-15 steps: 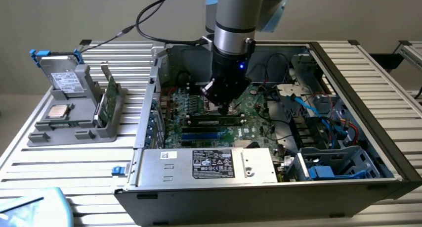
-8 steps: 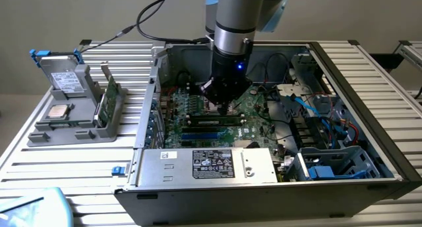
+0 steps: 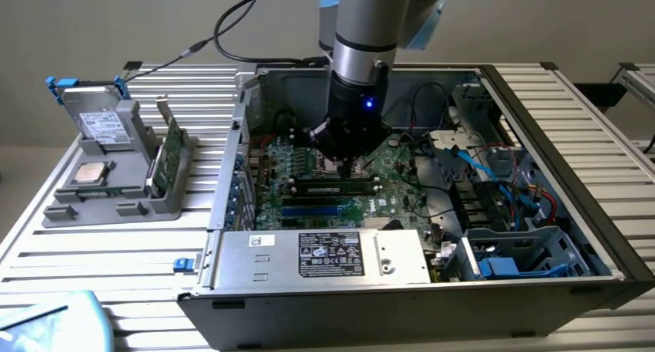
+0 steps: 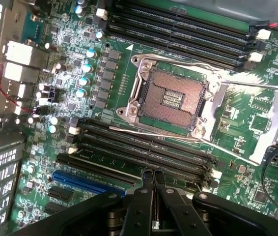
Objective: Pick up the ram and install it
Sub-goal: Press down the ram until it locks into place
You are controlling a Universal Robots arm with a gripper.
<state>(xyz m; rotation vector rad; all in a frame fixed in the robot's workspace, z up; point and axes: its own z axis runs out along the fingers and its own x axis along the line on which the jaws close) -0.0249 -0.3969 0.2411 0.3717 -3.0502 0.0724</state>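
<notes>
A: Arm reaches down into the open computer case (image 3: 573,237). Gripper (image 3: 346,166) low over the motherboard (image 3: 404,172). Fingers?

B: Fingers (image 4: 142,184) pressed together, tips meeting, nothing between them that I can see. In the wrist view the tips sit right at the bank of memory slots (image 4: 144,152).

A: The ram?

B: The ram (image 3: 333,187), a long narrow stick, lies along a slot directly beneath the fingertips in the exterior view. It looks seated; whether the tips touch its edge I cannot tell.

A: Around the fingers?

B: Just beyond the tips, the open processor socket (image 4: 171,96), its metal frame swung up. A second bank of slots (image 4: 188,34) past that. Blue slot (image 4: 87,179) beside the fingers. Power supply (image 3: 327,258) at the case's near edge.

A: Outside the case?

B: Grey holder (image 3: 118,191) on the slatted table (image 3: 113,260), well apart from the gripper, carrying a square silver chip (image 3: 92,172) and an upright green card (image 3: 172,159).
</notes>
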